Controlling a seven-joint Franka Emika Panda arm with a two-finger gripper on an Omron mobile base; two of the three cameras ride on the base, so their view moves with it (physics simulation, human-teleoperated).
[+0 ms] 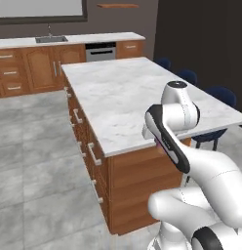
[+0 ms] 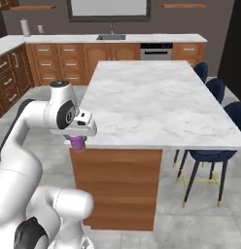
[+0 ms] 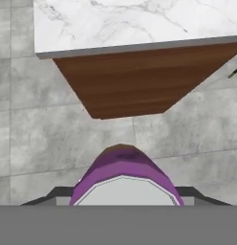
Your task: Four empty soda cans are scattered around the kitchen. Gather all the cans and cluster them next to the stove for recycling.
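Just off island (image 2: 142, 97) near corner: my pincer (image 2: 77, 142) clamped on purple soda can (image 3: 124, 177), can's long axis along my fingers. No stove visible; cluster spot lies elsewhere, I judge.

The marble top of the island (image 2: 151, 102) is bare and gives wide free room. Its wooden end panel (image 2: 117, 185) blocks the way below. Blue stools (image 2: 212, 146) crowd its right side.

Between the jaws sits a purple-magenta soda can (image 3: 124, 173) with a pale silvery top, beyond it the island's (image 3: 139, 79) reddish-brown wood, white grey-veined marble top, and mottled grey floor tiles (image 3: 39, 139).
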